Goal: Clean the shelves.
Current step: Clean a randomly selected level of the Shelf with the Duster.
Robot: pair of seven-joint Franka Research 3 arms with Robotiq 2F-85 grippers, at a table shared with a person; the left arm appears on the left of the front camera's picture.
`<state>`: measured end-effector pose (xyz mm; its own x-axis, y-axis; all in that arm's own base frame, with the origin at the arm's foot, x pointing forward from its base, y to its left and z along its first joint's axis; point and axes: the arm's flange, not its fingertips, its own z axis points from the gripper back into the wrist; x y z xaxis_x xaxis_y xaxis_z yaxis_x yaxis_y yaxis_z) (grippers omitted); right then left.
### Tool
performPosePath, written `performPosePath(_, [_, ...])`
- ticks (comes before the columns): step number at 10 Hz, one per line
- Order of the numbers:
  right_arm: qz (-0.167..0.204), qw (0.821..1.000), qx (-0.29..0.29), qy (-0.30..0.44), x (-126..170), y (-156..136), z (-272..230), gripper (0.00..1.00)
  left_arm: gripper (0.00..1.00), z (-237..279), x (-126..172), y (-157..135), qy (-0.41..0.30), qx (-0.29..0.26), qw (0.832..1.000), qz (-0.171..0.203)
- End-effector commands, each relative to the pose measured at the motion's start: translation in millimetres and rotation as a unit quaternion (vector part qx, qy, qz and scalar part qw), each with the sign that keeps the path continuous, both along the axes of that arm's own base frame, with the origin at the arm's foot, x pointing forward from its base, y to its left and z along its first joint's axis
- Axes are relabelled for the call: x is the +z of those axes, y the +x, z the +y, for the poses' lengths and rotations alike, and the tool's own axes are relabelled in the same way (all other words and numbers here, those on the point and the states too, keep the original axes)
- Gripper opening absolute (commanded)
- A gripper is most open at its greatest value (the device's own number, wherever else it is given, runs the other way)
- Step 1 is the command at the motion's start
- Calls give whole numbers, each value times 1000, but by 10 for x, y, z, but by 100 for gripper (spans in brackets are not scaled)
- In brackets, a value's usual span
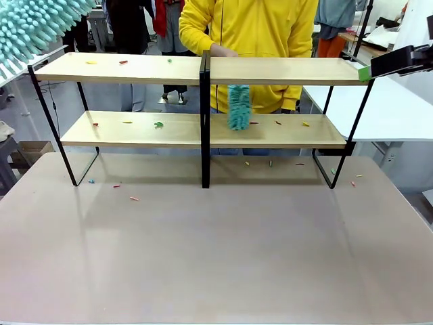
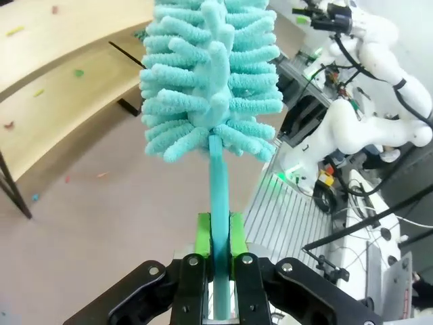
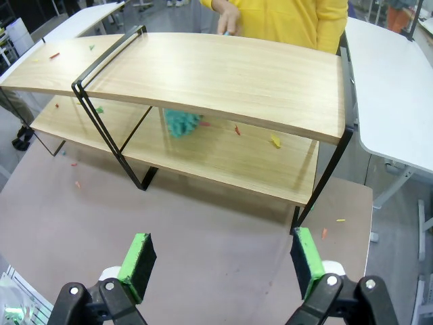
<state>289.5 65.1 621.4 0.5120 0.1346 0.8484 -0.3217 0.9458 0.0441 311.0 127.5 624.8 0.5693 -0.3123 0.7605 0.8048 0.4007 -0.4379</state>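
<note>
We see the brown table (image 1: 216, 257) across the near ground, with the shelves (image 1: 203, 71) standing along its far part, spanning nearly from left to right. The black centre post divides each of the two light-wood boards into halves. Behind the shelves stands a person in a yellow top (image 1: 250, 27), and a white table (image 1: 399, 115) lies to the far right.

At the far left, a fluffy teal duster (image 2: 210, 74) is raised above the left end of the upper board. The left gripper (image 2: 219, 237) is clenched on its flat teal handle, with a green pad pressed to each side. A second, smaller teal duster (image 1: 238, 107) hangs just right of the centre post, its head down at the lower board. The person's hand (image 1: 222, 50) rests at the far edge of the upper board above it.

The right gripper (image 3: 223, 261) hovers at the right end of the shelves, its fingers spread wide and grasping nothing.

The upper board carries small coloured scraps (image 1: 123, 62) on its left half. The lower board holds scraps on both halves, among them a green one (image 1: 158, 124) on the left and a yellow one (image 1: 305, 124) on the right. More bits (image 1: 134, 198) lie on the brown table under and just in front of the shelves.
</note>
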Motion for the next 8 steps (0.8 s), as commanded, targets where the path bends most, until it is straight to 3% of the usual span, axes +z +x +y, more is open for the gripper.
performPosePath(1, [0, 1000, 4, -1, -4, 9, -19, 100, 12, -83, -67, -36, -7, -23, 1000, -13])
performPosePath(2, [0, 1000, 4, -1, -4, 9, -19, 100, 12, 0, 0, 0, 0, 0, 1000, 0])
performPosePath(5, [0, 1000, 4, -1, -4, 9, -19, 100, 12, -429, -128, -241, 62, -17, 998, 28])
performPosePath(8, [0, 1000, 4, -1, -4, 9, -19, 100, 12, -888, -497, -477, 130, -98, 985, 54])
